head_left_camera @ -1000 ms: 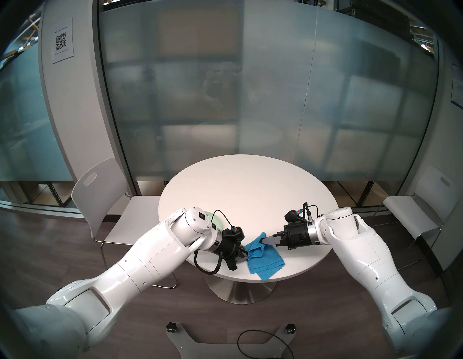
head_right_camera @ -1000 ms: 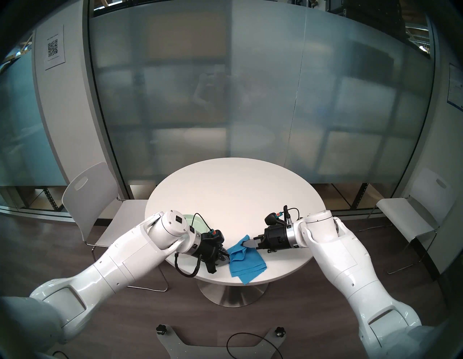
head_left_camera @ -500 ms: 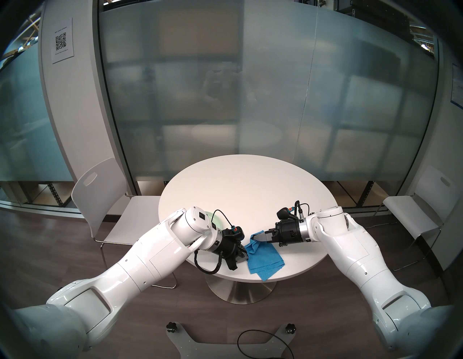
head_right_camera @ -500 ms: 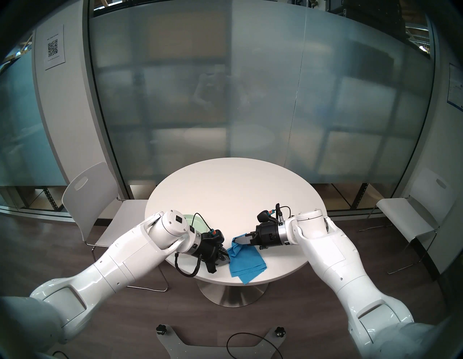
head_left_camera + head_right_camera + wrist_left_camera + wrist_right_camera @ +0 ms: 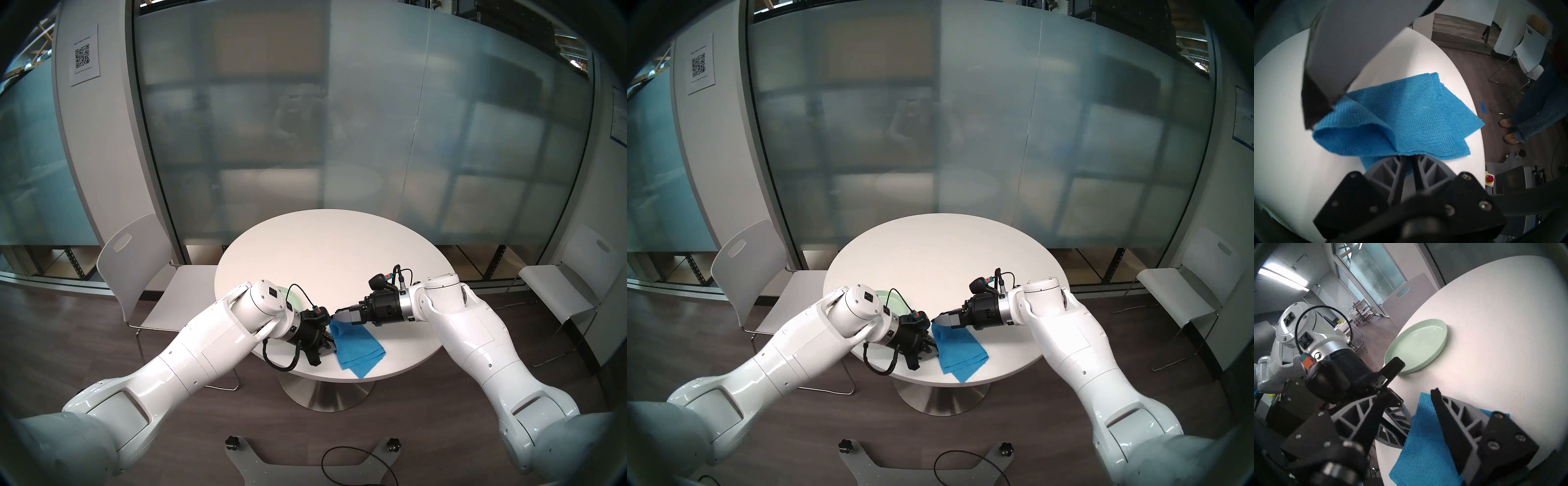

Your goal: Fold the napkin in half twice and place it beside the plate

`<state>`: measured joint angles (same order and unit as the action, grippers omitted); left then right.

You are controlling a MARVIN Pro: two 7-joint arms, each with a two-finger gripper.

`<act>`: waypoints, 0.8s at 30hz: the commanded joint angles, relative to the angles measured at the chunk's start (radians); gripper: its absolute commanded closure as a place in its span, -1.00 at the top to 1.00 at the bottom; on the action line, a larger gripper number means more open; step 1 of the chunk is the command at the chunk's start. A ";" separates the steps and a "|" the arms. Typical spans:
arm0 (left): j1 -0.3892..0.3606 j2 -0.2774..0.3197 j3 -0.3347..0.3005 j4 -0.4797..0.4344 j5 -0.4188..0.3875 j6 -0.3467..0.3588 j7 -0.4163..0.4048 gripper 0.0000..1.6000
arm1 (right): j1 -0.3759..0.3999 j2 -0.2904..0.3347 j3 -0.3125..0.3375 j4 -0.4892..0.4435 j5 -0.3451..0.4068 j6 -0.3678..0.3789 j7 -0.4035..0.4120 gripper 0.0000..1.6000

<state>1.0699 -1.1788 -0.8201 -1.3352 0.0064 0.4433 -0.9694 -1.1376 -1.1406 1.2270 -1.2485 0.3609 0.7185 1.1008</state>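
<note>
The blue napkin [image 5: 358, 346] [image 5: 959, 353] lies doubled over on the white table near its front edge, the upper layer bulging loosely at the fold [image 5: 1356, 135]. My left gripper [image 5: 330, 344] [image 5: 1409, 157] is shut on the napkin's near left edge. My right gripper [image 5: 336, 314] [image 5: 1407, 395] hovers just over the napkin's far left corner with its jaws apart and nothing pinched between them; one fingertip [image 5: 1311, 115] touches the cloth. The mint-green plate [image 5: 1417, 346] [image 5: 292, 294] sits to the left behind my left wrist, partly hidden in the head views.
The round table [image 5: 322, 258] has white chairs on the left [image 5: 135, 271] and right [image 5: 559, 292], with a frosted glass wall behind. The napkin's near corner reaches the table's rim [image 5: 1474, 95]. A person's legs [image 5: 1534, 110] stand on the floor beyond.
My right gripper carried the napkin's corner leftward toward the left gripper, then opened and let it go; the cloth now lies folded over. The left arm has stayed put.
</note>
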 commanded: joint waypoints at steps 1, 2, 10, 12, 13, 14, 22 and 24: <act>-0.005 0.002 -0.006 -0.009 -0.003 -0.002 0.000 -0.29 | 0.016 -0.001 0.015 -0.040 0.013 0.016 0.005 0.40; -0.005 0.002 -0.006 -0.009 -0.003 -0.002 0.000 -0.29 | 0.016 -0.001 0.015 -0.040 0.013 0.016 0.005 0.40; -0.010 -0.006 -0.015 0.013 -0.005 -0.003 0.013 -0.29 | -0.040 0.052 0.072 -0.139 0.028 0.045 -0.004 0.18; -0.017 -0.016 -0.020 0.034 -0.005 -0.006 0.023 -0.29 | -0.063 0.071 0.088 -0.165 0.030 0.052 -0.013 0.11; -0.021 -0.020 -0.021 0.043 -0.005 -0.009 0.025 -0.29 | -0.073 0.078 0.094 -0.173 0.031 0.054 -0.014 0.07; -0.026 -0.024 -0.021 0.052 -0.005 -0.012 0.027 -0.29 | -0.085 0.086 0.104 -0.186 0.033 0.060 -0.020 0.07; -0.058 -0.047 -0.019 0.096 -0.004 -0.025 0.037 -0.29 | -0.183 0.129 0.164 -0.269 0.056 0.084 -0.032 -0.04; -0.065 -0.050 -0.012 0.104 0.001 -0.032 0.038 -0.29 | -0.207 0.137 0.172 -0.284 0.058 0.091 -0.039 -0.06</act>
<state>1.0395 -1.2092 -0.8388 -1.2485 -0.0081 0.4193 -0.9372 -1.2710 -1.0425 1.3649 -1.4614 0.3927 0.7965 1.0367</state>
